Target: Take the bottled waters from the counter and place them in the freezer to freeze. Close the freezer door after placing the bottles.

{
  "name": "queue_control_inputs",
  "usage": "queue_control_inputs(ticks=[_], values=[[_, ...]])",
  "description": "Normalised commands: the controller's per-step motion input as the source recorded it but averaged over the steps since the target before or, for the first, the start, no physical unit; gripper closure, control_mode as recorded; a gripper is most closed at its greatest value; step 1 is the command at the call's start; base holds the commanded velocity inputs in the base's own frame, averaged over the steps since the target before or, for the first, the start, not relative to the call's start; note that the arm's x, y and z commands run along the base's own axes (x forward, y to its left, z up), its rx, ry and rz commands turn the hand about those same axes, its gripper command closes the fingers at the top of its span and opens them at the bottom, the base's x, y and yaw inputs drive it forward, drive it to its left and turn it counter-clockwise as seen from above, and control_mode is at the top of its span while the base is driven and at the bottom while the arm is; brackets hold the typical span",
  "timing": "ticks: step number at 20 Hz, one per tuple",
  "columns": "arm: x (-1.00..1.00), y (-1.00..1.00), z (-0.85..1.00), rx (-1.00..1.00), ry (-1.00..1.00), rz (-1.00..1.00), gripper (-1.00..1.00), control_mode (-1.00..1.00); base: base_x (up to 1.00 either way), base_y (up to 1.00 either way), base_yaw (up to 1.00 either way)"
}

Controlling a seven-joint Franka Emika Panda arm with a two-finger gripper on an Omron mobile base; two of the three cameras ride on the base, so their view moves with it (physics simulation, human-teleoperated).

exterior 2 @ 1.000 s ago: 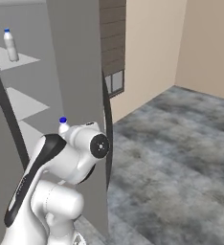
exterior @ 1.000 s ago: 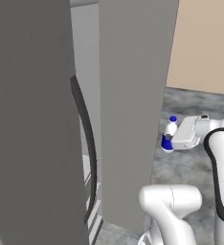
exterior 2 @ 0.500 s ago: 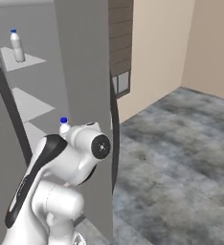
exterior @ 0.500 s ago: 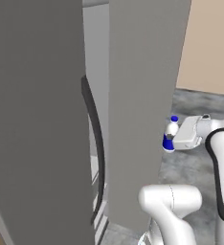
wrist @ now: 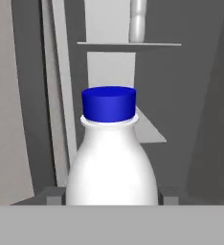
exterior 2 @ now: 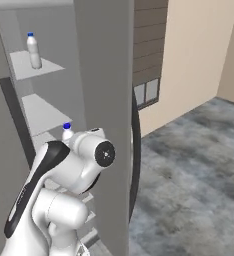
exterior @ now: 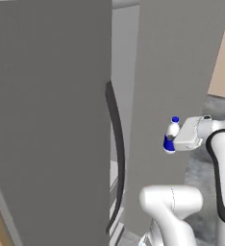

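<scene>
My gripper (exterior: 174, 140) is shut on a whitish bottled water (exterior: 171, 136) with a blue cap and a dark blue label, held upright in front of the open freezer. In the hand view this bottle (wrist: 111, 158) stands between the fingertips (wrist: 54, 196), facing the white shelves. The plain bottled water (exterior 2: 34, 50) stands on the top freezer shelf (exterior 2: 31, 67), and its lower body (wrist: 138, 21) shows above that shelf in the hand view. The held bottle's cap (exterior 2: 66, 126) peeks over my hand. The freezer door (exterior: 47, 120) stands open at the right, its dark curved handle (exterior: 117, 144) on the far side. The counter is out of view.
The fridge's other grey door (exterior: 181, 72) is shut, at the left. Lower white shelves (exterior 2: 39, 112) lie inside the freezer. A beige wall (exterior 2: 189, 60) and grey stone floor (exterior 2: 199, 165) spread to the right.
Both base views have shifted, so the base has driven; the freezer now sits larger and further right in the picture. The bottle stays in my grip, unchanged.
</scene>
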Motion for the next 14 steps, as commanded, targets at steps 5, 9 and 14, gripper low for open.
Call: queue_control_inputs(ticks=[5, 9, 14], values=[[0.00, 0.00, 0.00, 0.00, 0.00, 0.00, 1.00, 1.00, 0.52, -0.64, 0.24], [0.00, 0.00, 0.00, 0.00, 0.00, 0.00, 1.00, 1.00, 0.47, -0.42, 0.32], [0.00, 0.00, 0.00, 0.00, 0.00, 0.00, 1.00, 1.00, 0.09, -0.10, 0.31]])
